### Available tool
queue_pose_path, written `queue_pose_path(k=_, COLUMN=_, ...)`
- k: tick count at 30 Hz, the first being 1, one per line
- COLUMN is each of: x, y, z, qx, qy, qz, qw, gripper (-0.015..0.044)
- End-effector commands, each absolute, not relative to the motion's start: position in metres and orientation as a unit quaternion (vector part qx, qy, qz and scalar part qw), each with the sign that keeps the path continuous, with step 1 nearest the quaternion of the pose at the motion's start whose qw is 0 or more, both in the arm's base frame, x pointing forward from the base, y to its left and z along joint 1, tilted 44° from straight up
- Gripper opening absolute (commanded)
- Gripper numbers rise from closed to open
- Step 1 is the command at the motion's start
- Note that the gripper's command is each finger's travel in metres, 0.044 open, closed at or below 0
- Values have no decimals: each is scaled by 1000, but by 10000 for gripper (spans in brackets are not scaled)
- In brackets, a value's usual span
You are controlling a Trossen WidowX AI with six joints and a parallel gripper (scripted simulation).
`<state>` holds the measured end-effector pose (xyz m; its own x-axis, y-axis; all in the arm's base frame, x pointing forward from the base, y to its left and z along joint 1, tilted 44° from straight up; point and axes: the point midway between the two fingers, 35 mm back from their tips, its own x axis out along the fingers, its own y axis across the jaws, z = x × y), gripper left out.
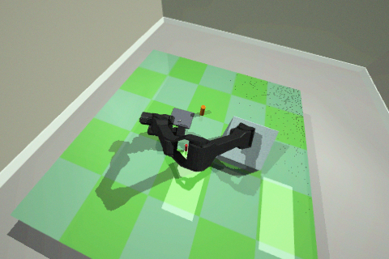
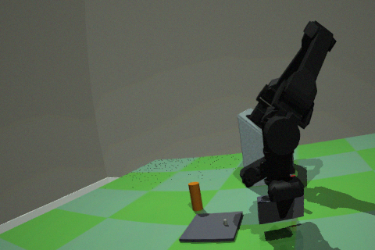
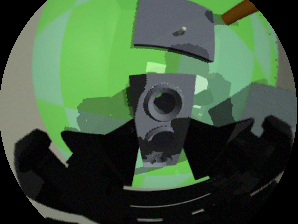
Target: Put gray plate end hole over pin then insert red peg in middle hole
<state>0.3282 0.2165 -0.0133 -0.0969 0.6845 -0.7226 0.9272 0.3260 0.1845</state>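
Observation:
The gray plate (image 2: 267, 212) (image 3: 186, 87) is between the fingers of my gripper (image 2: 284, 212) (image 3: 157, 116), which is shut on its long sides. Its shadow shows beneath it in the exterior view, so it hangs a little above the floor. The wrist view shows one end hole facing up, clear of the fingers, with more openings in shade. The flat dark base (image 1: 185, 117) (image 2: 208, 230) (image 3: 155, 22) lies beyond the plate, apart from it; its short pin (image 2: 225, 222) (image 3: 183, 30) stands bare. The red peg (image 1: 186, 147) shows below the arm, partly hidden; its lower part is hidden in the exterior view.
An orange cylinder (image 1: 203, 110) (image 2: 195, 197) (image 3: 239, 12) stands upright close beside the base. A pale gray block (image 1: 265, 139) (image 2: 251, 144) is at the arm's mount. The arm's dark shadows fall across the green checkered floor.

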Motion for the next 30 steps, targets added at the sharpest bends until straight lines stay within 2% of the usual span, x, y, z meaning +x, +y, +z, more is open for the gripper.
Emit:
queue_pose_path(k=1, x=333, y=207, z=-3, qx=557, qy=722, qz=-160, qw=378, gripper=0)
queue_pose_path(k=30, x=341, y=149, z=66, qx=558, qy=722, qz=-159, qw=377, gripper=0)
